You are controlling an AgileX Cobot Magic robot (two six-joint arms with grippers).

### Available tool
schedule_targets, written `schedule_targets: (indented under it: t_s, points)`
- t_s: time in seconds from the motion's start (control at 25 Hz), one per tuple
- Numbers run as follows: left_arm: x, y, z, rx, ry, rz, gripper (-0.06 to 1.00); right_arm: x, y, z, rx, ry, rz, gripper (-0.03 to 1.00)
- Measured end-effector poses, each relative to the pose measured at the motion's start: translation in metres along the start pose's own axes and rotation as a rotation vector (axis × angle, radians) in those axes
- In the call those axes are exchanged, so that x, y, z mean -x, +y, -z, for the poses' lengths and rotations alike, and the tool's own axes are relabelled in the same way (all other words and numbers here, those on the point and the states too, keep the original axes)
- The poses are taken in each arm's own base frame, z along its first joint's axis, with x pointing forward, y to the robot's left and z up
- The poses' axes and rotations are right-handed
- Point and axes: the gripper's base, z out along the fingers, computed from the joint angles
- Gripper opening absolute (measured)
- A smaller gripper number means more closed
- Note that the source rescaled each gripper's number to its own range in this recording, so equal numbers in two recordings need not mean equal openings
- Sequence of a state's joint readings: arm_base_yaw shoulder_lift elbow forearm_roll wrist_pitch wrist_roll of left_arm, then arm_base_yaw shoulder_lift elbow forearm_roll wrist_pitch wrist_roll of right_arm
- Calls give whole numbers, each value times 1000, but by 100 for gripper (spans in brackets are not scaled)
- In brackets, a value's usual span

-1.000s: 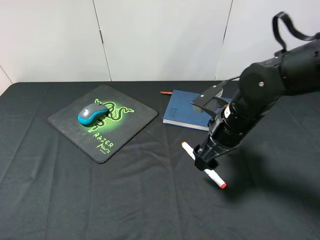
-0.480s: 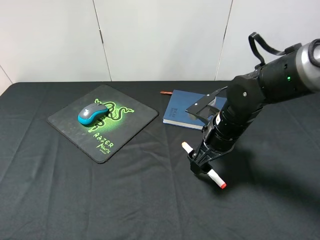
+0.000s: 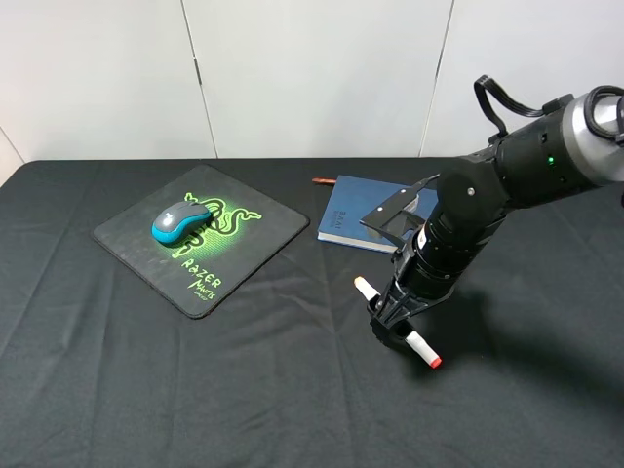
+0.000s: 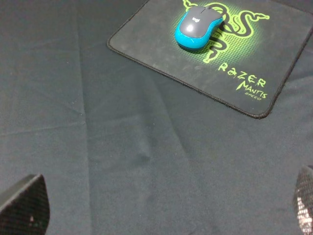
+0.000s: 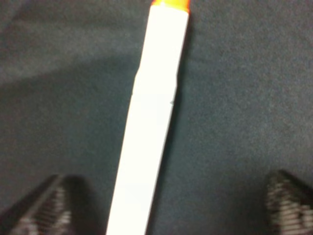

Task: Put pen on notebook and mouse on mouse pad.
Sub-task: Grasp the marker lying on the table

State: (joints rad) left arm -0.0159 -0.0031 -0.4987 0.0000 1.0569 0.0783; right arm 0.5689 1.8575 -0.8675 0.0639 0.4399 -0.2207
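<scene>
A black cloth-covered table carries everything. On its left side lies the flat square black mouse pad with green snake logo. Toward the back, near the middle, sits the rectangular dark blue hardcover notebook, its right part hidden behind the black right arm. The right gripper is low over the cloth in front of the notebook. The left gripper shows only two fingertips at the frame edges, spread wide with nothing between them, well short of the pad. The small grey-and-teal computer mouse already rests on the pad. The slim white pen with an orange end and a red end lies flat on the cloth just in front of the notebook, not on it. Its long axis runs from the orange end near the notebook out to the red end, crosswise to the line on which the right jaws close. Those jaws stand spread, one on each side of the pen and not touching it, the pen nearer one finger. The pen's middle is hidden in the high view, and the wrist view is blurred and cuts off its red end.
</scene>
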Motion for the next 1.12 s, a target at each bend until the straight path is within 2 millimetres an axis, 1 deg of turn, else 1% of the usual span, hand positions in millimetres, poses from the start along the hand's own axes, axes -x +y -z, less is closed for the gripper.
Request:
schedule_targets:
  t_s: [0.04, 0.16, 0.28, 0.32, 0.48, 0.88, 0.96, 1.12]
  points:
    - [0, 0, 0, 0, 0, 0, 100, 0, 0, 0, -2, 0, 4, 72]
    - [0, 0, 0, 0, 0, 0, 100, 0, 0, 0, -4, 1, 8, 44]
    - [0, 0, 0, 0, 1, 0, 100, 0, 0, 0, -3, 3, 8, 21]
    - [0, 0, 0, 0, 1, 0, 100, 0, 0, 0, -3, 5, 8, 15]
    - [0, 0, 0, 0, 1, 0, 100, 0, 0, 0, -2, 6, 8, 0]
    - [0, 0, 0, 0, 1, 0, 100, -2, 0, 3, 3, 30, 9, 0]
    - [0, 0, 0, 0, 1, 0, 100, -3, 1, 10, 4, 34, 10, 0]
    - [0, 0, 0, 0, 1, 0, 100, -3, 1, 32, 2, 10, 12, 0]
